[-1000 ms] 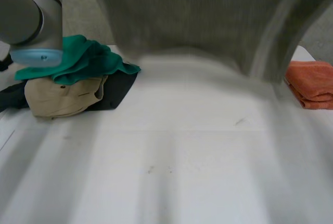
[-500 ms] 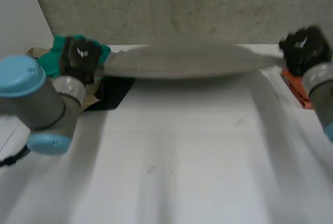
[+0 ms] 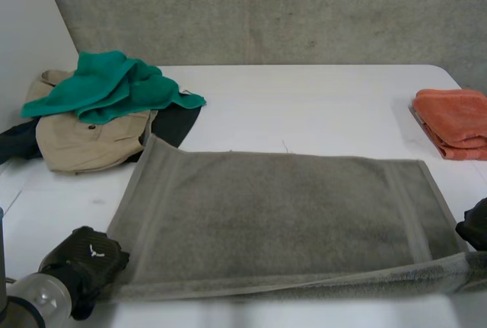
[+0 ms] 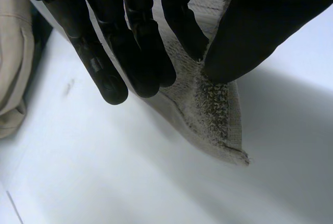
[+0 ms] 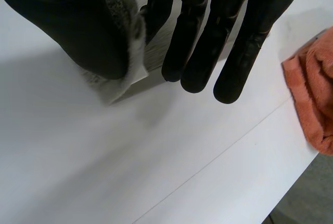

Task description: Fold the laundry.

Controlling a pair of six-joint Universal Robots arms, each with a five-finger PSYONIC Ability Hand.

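A grey towel point(image 3: 281, 214) lies spread flat across the white table point(image 3: 304, 107), its long side running left to right. My left hand point(image 3: 84, 263) is at the towel's near left corner. In the left wrist view that corner point(image 4: 218, 104) is pinched between the thumb and the fingers point(image 4: 104, 52). My right hand point(image 3: 475, 225) is at the near right corner. In the right wrist view its thumb and a finger point(image 5: 229, 26) pinch the towel's corner point(image 5: 117, 21). The near edge between the hands is lifted slightly off the table.
A pile of laundry sits at the back left: a green cloth point(image 3: 114, 84) on a beige garment point(image 3: 84, 141) and a dark one point(image 3: 176, 124). A folded orange towel point(image 3: 456, 119) lies at the right edge, also beside my right hand point(image 5: 312, 89). A grey wall runs behind the table.
The towel hung in the air in front of the camera, then swung down. Both hands have drawn back to the near edge, and the towel now lies flat on the table.
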